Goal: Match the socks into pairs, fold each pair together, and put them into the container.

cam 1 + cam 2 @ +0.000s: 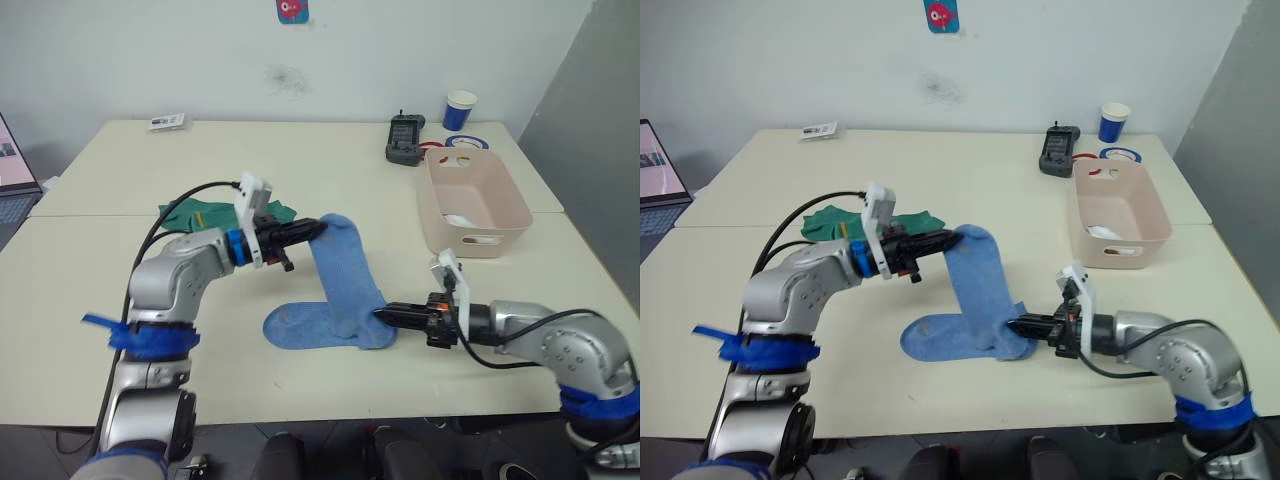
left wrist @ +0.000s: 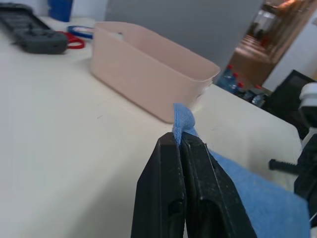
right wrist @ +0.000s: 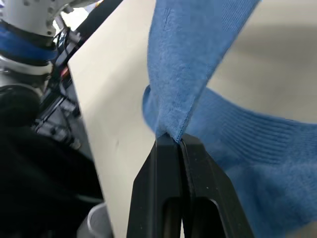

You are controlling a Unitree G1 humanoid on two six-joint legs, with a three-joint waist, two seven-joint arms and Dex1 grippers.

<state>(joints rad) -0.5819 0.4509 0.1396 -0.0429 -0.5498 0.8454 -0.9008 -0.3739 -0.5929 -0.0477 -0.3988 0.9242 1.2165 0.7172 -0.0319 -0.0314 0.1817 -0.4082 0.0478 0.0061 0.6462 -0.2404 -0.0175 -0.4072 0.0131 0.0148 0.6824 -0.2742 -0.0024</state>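
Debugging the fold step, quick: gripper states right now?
Left gripper: shut on one end of the light blue sock.
Right gripper: shut on the same sock's other end.

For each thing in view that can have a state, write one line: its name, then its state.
Left gripper: shut on the blue sock's upper end.
Right gripper: shut on its lower end.
Blue sock: stretched between them.
Second blue sock: flat on table.
Green socks: lying on table.
Container: upright, something white inside.
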